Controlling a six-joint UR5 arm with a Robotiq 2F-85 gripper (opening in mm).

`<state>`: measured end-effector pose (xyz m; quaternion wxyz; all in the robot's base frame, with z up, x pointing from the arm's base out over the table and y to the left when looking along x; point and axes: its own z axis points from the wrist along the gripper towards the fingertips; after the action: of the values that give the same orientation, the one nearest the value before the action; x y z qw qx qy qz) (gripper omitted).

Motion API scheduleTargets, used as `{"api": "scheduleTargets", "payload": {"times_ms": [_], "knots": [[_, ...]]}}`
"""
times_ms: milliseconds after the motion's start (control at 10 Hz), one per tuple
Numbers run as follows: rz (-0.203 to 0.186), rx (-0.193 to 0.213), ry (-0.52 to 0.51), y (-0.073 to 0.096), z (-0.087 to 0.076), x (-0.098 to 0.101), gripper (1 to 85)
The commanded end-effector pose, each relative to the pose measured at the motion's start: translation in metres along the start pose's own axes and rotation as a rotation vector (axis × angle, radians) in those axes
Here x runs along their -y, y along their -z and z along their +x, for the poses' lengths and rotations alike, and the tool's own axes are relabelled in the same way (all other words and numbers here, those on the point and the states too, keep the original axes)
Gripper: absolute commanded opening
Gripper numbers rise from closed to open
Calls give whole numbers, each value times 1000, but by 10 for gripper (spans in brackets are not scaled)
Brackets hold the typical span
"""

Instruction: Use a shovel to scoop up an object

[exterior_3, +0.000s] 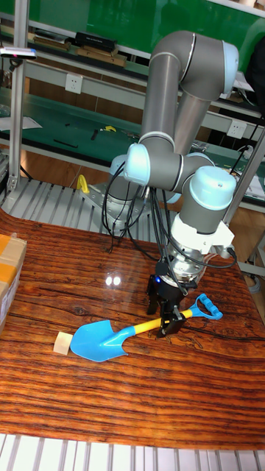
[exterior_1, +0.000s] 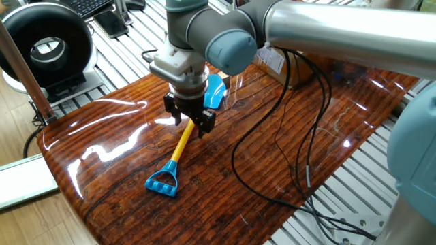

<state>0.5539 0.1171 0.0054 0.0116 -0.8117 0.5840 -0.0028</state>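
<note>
The shovel lies flat on the wooden table (exterior_1: 122, 156), with its blue blade (exterior_3: 99, 341) toward the table's far end, yellow shaft (exterior_1: 180, 148) and blue D handle (exterior_1: 162, 182). In the fixed view the arm covers most of the blade (exterior_1: 216, 88). The object, a tiny tan cube (exterior_3: 65, 343), rests on the table just beyond the blade tip, touching or nearly touching it; the fixed view shows part of it. My gripper (exterior_1: 189, 118) (exterior_3: 165, 314) is low over the shaft's upper part, open, with one finger on each side of the shaft.
A brown cardboard box (exterior_1: 281, 56) (exterior_3: 9, 274) stands at the table's far end. Black cables (exterior_1: 272, 143) trail across the tabletop from the arm. A black round device (exterior_1: 46, 46) stands off the table's left corner.
</note>
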Motion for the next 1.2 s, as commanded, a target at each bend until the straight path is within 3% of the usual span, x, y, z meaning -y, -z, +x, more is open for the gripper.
{"api": "scheduleTargets", "payload": {"times_ms": [0,100,200,600,900,1100], "knots": [[4,15,-33,0,-5,3,333],[-2,14,-50,1,-3,1,97],[-16,16,-65,2,-3,-3,10],[-71,28,-105,21,1,-8,10],[-64,38,-146,38,8,-3,10],[-63,34,-170,41,13,-4,10]]}}
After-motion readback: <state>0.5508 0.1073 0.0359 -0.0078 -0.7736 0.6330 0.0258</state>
